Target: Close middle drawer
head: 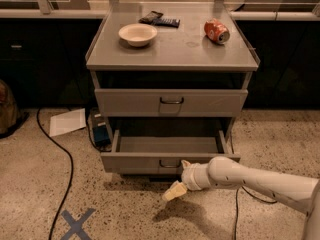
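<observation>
The middle drawer (170, 145) is a wide, shallow grey tray, pulled out, with a low front panel and a small dark wire handle (170, 163) at its centre. Its inside looks bare. Above it, the taller-fronted grey drawer (171, 102) is shut. My gripper (180, 177) is on the end of the white arm coming in from the right, low and right in front of the open drawer's panel. Its fingers are spread: the upper fingertip (185, 163) is next to the handle's right end and the lower finger (174, 191) points down toward the floor. It holds nothing.
On the cabinet top (172, 51) are a cream bowl (137, 34), a red can on its side (216, 31) and dark packets (159, 19). On the floor: a blue tape X (76, 224), a black cable (62, 159), white paper (67, 121) and a blue box (100, 133).
</observation>
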Robot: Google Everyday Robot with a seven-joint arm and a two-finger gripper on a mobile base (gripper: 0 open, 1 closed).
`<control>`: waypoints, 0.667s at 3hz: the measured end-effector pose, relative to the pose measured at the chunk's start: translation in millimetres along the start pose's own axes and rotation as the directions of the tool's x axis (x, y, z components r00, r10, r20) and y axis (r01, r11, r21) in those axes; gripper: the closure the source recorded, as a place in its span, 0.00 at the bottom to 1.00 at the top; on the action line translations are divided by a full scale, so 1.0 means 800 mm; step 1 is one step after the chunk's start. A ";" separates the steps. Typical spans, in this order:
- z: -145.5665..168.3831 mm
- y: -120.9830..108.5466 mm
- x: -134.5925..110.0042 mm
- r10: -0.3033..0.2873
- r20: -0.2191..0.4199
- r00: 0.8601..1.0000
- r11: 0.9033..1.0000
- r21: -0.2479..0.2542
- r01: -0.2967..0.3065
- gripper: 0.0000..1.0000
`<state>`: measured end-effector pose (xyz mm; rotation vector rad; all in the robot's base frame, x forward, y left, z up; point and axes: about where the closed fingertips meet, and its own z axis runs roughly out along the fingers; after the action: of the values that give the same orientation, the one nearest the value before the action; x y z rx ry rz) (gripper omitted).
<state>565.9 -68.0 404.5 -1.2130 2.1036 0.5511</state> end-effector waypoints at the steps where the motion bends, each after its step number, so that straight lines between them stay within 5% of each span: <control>1: 0.001 -0.027 -0.016 -0.017 0.033 0.999 0.994 0.111 0.013 0.00; 2: 0.001 -0.027 -0.016 -0.016 0.033 0.999 0.994 0.111 0.013 0.00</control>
<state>590.1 -70.3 411.9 -1.1475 2.0668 0.4389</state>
